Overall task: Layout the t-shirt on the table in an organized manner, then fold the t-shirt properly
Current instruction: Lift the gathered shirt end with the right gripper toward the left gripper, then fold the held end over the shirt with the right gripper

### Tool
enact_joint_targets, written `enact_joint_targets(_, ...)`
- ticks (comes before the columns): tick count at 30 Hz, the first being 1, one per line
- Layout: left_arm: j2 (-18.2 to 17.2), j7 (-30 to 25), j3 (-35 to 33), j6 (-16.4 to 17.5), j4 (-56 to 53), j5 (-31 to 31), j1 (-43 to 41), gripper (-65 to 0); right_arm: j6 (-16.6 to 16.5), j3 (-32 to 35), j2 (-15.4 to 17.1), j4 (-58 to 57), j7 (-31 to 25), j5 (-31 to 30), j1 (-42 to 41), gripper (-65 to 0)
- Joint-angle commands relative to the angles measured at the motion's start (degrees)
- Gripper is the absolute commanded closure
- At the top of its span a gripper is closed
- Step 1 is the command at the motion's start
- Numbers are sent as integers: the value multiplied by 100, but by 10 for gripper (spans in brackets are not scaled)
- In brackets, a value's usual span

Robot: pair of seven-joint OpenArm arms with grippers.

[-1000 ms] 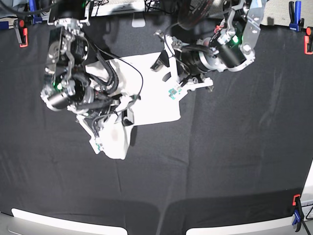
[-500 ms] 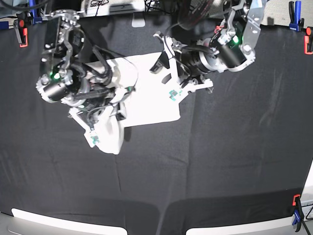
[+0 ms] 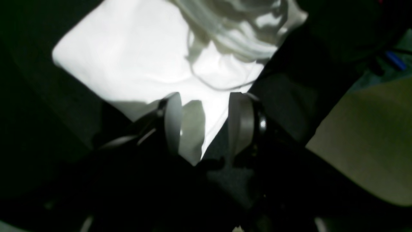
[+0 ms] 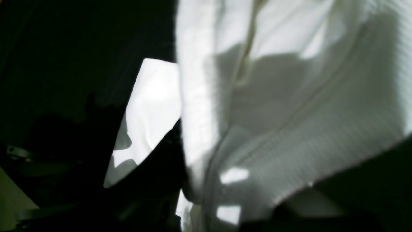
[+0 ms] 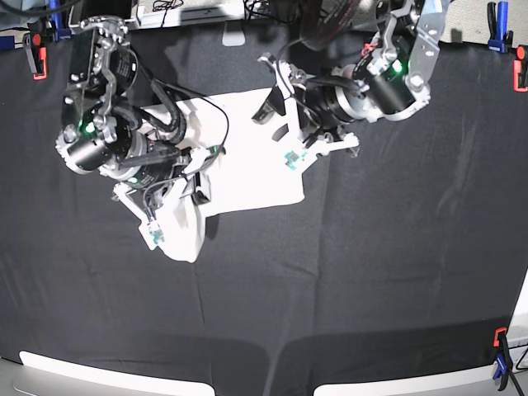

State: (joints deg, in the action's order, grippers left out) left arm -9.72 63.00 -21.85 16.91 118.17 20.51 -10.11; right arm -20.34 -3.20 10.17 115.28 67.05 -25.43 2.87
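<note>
the t-shirt (image 5: 247, 157) lies near the far middle of the table (image 5: 388, 272), already gathered into a compact white shape rather than spread full size, so my guess is the folding is under way and not the laying-out. the right gripper (image 5: 177, 210) is pressed together on a flap of the shirt at its near-left corner, and that flap hangs off the main body toward the near edge of the table; holding it there looks like the way to carry one side across the rest. its wrist view is filled with ribbed white cloth and a seam close to the lens, which fits a pinch on the fabric. the left gripper (image 3: 202, 129) hovers above the shirt's far-right corner with its jaws spread apart, a point of the cloth lying well below them, as if ready to pin or take that corner. only the plain white side shows; i see no print, and the surface carries a few soft creases.
</note>
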Motion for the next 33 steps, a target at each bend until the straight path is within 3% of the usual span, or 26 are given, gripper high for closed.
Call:
enact_joint_targets(1,15,-153,-7,17,107,59,59,-222,-26,-22,15,166,-140,-85,-114,0)
enact_joint_targets(5,15,-175,-7,17,107,57,57,-222,-155,-20,13,203,-140,-522,-240,0)
enact_joint_targets(11,15,-175,-7,17,107,57,57,-222,-186,-105,15,243,-138,-481,-378,0)
enact_joint_targets(16,17,-179,-7,17,107,57,59,-222,-197,-636,17,531,-138,-555,-376,0)
enact_joint_targets(21,17,-179,-7,17,107,166,55,-222,-350,-1084,15,654,-138,-1123,-363,0)
enact_joint_targets(30,15,-286,-7,20,105,413,57,-222,-466,-577,4,654,-140,-1338,-361,0)
enact_joint_targets(33,17,-286,-7,17,105,413,57,-222,-472,-223,-57,647,-140,-1047,-295,0)
